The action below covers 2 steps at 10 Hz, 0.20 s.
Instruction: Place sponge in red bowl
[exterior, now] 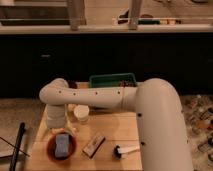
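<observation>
scene: wooden table in front of a dark counter, white robot arm reaching in from the right and bending down at the left side
gripper: at the end of the downward-pointing wrist, just above the back rim of the red bowl
gripper state: can't make out whether it is wide or closed; it is hard to separate from the wrist
sponge: blue, lying inside the red bowl, near the middle
contact: the gripper is not touching the sponge
red bowl: front left corner of the table, below the wrist
white cup: upright, just right of the wrist, behind the bowl
green bin: back edge of the table, partly behind the arm
flat brown packet: right of the bowl, lying at a slant
white tool with dark head: right of the packet, near the front edge
black pole: left of the table, leaning
</observation>
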Tool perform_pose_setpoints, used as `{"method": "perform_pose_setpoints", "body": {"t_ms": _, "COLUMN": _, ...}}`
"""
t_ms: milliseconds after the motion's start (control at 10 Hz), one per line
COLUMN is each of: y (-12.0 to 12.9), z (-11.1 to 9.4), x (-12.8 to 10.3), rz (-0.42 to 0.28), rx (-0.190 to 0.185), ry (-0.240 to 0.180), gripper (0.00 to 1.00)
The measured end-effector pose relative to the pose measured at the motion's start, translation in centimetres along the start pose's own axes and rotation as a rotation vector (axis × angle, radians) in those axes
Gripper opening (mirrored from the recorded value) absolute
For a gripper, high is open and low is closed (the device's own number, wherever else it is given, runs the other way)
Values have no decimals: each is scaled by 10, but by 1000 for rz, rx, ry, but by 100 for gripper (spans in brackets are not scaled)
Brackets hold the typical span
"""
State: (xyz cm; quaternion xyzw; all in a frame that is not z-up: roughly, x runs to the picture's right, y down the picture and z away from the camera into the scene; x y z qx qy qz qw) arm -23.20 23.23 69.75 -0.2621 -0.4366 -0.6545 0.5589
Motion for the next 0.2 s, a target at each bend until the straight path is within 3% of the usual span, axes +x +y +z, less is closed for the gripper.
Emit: {"method": "perform_pose_setpoints", "body": {"t_ms": 200, "y": 0, "z": -1, "x": -1, "rz": -4, "rx": 6, "ry": 3, "gripper": 80}}
